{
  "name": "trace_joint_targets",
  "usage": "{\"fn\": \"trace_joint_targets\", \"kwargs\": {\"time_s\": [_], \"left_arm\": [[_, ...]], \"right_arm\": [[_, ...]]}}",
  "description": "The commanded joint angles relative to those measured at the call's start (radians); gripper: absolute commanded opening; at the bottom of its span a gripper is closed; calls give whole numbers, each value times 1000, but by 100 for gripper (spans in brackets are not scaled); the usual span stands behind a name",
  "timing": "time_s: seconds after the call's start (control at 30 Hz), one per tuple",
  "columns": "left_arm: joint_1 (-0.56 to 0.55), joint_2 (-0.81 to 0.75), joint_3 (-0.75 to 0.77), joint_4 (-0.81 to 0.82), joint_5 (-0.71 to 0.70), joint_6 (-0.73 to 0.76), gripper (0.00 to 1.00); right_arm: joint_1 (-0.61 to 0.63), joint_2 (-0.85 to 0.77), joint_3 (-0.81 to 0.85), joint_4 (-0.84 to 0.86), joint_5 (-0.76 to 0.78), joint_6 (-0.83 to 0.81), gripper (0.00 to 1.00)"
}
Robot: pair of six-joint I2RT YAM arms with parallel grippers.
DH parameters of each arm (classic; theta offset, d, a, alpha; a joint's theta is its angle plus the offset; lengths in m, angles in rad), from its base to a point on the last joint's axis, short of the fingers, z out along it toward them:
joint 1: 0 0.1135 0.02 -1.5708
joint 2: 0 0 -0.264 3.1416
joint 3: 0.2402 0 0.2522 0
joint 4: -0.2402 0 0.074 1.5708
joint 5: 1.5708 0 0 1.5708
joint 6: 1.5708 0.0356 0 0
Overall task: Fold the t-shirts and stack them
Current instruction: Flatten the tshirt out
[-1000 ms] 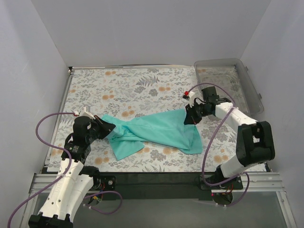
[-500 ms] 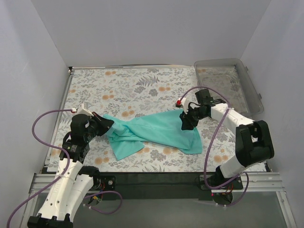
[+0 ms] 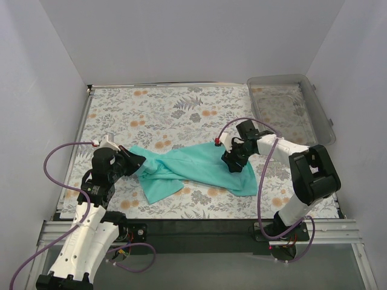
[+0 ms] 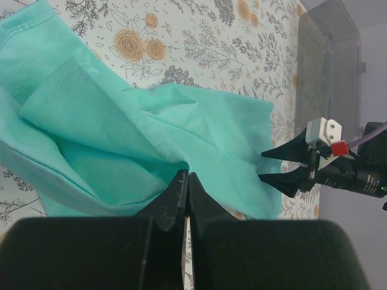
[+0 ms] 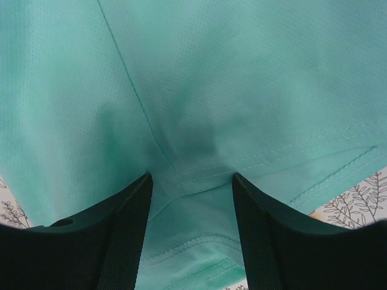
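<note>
Left hand [image 3: 141, 163], near left: fingers together, hovering empty above the t-shirt [image 3: 193, 166] at its left end. The t-shirt lies crumpled across the near worktop [image 3: 169, 109]. Right hand [image 3: 233, 162]: fingers apart above the right hem, likely for a grasp. Clear bin [image 3: 314, 99] far right.
</note>
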Motion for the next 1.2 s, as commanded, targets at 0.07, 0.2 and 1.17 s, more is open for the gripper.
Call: {"fn": "trace_joint_targets", "kwargs": {"time_s": [0.07,0.2,1.17], "left_arm": [[4,-15,-10,9,15,0,0],[4,-20,-11,9,17,0,0],[4,-15,-11,13,21,6,0]], "right_arm": [[57,32,-16,55,76,21,48],[66,15,-14,64,102,30,33],[65,-66,-13,73,142,94,48]]}}
